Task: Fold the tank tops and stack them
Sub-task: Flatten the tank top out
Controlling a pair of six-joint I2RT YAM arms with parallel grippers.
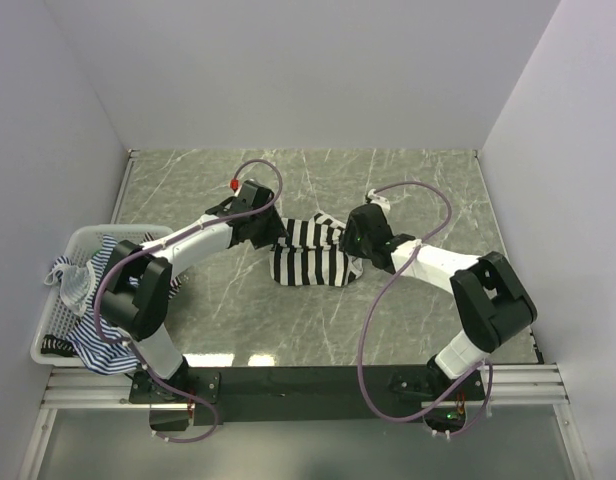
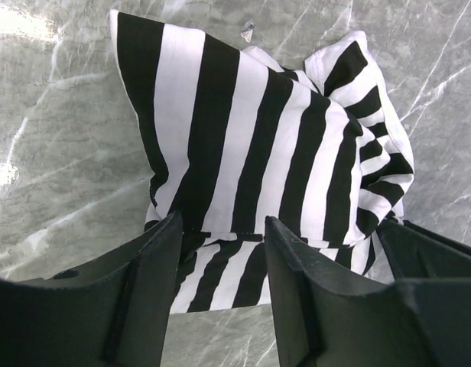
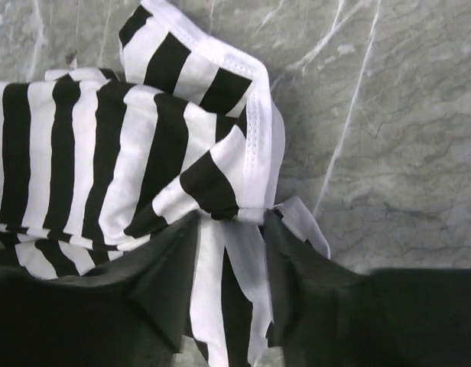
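Mid-table [image 1: 418, 190], on grey marble: a black-and-white striped top [image 1: 308, 258], bunched into a rough block. Reached from 2 sides.

At its left end, the left gripper [image 1: 275, 233]: arm stretched forward and inward from its base, elbow raised beside the basket [image 1: 88, 232], wrist pitched down. From the left wrist: 2 fingers [image 2: 155, 260] partly apart astride the near hem, striped cloth lying in the gap. Cannot tell whether squeezed or only straddled.

At its right end, the right gripper [image 1: 354, 246]: elbow folded high near the right wall, forearm angled in low toward the centre. From the right wrist: fingers [image 3: 167, 275] drawn in on a gathered white-edged strap, cloth filling the gap between them, not yet gripped.

By the top's far edge, a small pale scrap [image 2: 247, 32] on the marble.

At the table's left edge, the white mesh basket with blue-striped tops [image 1: 100, 342] heaped in it and spilling over its near rim.

On the left wrist, a red tab [image 1: 234, 184]; along each arm, a looping purple cable [image 1: 373, 320].
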